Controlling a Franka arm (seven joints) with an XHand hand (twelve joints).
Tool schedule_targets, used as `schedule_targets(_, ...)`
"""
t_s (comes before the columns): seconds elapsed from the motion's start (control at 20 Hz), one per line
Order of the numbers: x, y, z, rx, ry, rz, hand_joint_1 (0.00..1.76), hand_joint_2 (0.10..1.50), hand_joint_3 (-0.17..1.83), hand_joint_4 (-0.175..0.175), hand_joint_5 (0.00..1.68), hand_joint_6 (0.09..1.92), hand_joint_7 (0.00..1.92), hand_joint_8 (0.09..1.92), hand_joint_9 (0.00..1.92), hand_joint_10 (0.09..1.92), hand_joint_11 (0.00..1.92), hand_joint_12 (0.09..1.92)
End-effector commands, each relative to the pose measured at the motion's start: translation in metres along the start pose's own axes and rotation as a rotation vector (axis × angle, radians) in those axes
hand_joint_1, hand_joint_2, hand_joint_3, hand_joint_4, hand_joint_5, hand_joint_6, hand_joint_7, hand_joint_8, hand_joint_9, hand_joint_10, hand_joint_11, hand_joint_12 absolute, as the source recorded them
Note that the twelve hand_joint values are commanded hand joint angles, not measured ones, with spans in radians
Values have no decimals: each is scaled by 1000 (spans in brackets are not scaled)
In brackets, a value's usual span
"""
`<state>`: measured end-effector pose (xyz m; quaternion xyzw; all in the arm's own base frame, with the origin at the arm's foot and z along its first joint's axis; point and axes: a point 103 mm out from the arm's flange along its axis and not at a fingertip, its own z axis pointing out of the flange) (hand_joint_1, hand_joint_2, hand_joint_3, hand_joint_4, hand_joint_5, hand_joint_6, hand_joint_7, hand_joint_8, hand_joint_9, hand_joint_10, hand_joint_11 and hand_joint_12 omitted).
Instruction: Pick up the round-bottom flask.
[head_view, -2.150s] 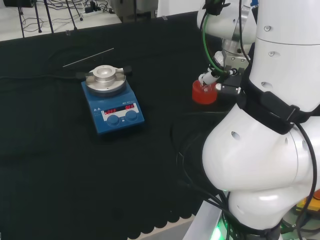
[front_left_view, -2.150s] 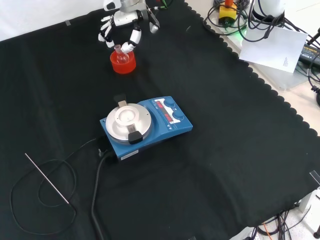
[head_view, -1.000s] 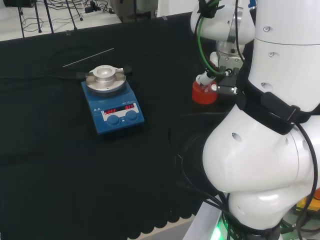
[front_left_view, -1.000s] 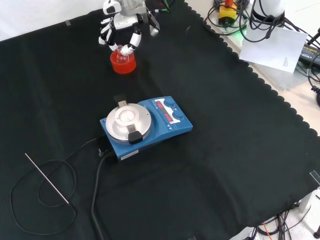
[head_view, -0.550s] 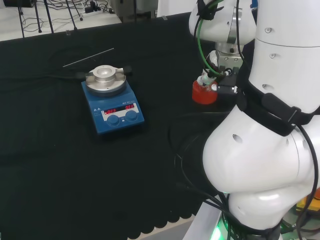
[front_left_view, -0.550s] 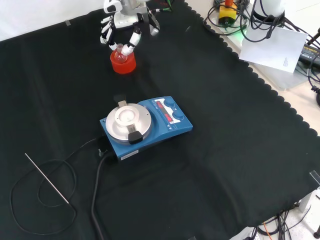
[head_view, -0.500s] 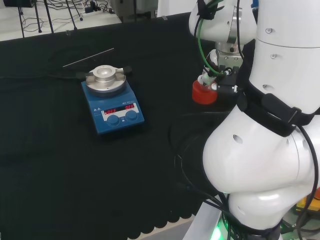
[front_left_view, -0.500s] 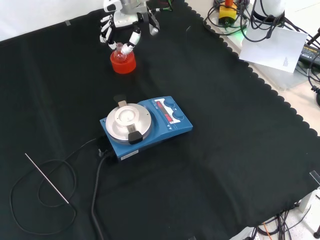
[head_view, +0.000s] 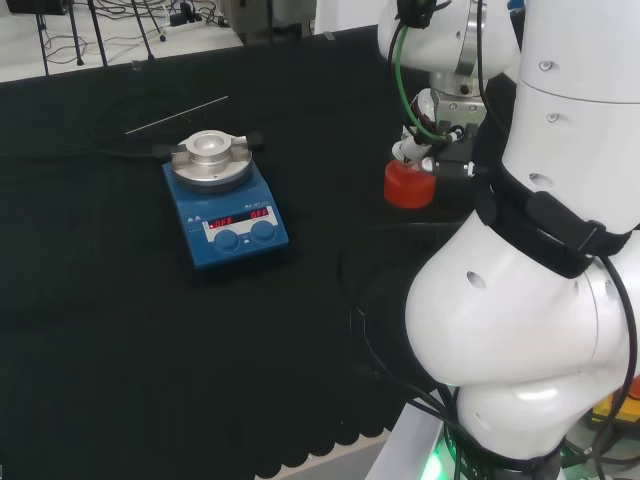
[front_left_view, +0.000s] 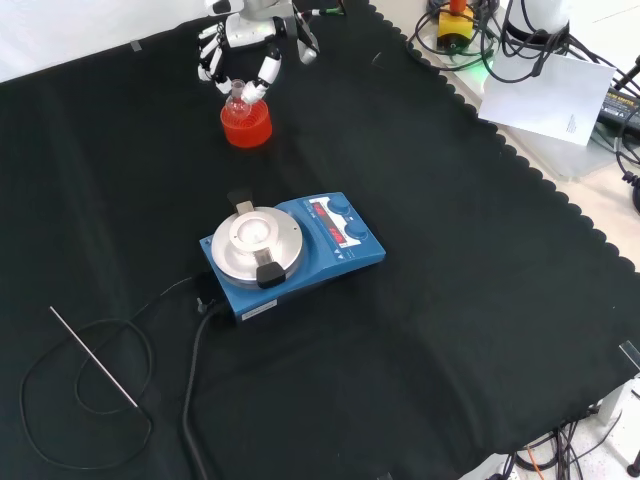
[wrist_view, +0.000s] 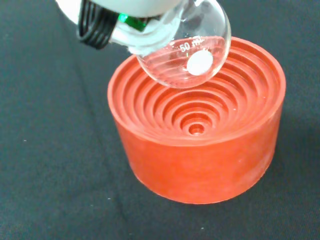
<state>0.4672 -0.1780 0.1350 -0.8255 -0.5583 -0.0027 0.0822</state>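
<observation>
A black cloth with a scalloped edge covers the worktop (front_left_view: 480, 300); past that edge in the front view lie cables and a sheet of white paper (front_left_view: 545, 95). Near the middle of the worktop stands a blue stirrer plate (front_left_view: 290, 252) with a round metal top, its black cable (front_left_view: 190, 400) running toward the near edge in the front view, and a thin metal rod (front_left_view: 92, 357) lies toward the near left corner in that view. In the head view the arm's white links cover the worktop's right side. In the front view the hand (front_left_view: 245, 45) is cut off by the top edge. The round-bottom flask (wrist_view: 187, 52) is clear glass with a white spot on its bulb; its neck shows between the fingers in the front view. The hand's fingers (front_left_view: 262, 80) are curled round it, holding it just above the red ribbed stand (wrist_view: 197, 125), near the worktop's far edge in the front view; the wrist view shows the bulb clear of the stand's rings.
</observation>
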Motion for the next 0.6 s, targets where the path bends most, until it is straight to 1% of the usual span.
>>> schedule_targets(0.05,10,-1,-17,27,29,-26,1071,714,727,174,1077,1043,522,669,692,617,187,1343)
schedule_targets(0.4,28,-6,-37,62,2,-66,1072,711,728,175,1080,1039,528,669,699,615,179,1343)
schedule_targets(0.6,44,-10,-50,60,-14,-87,1073,710,729,175,1081,1037,529,669,702,614,176,1345)
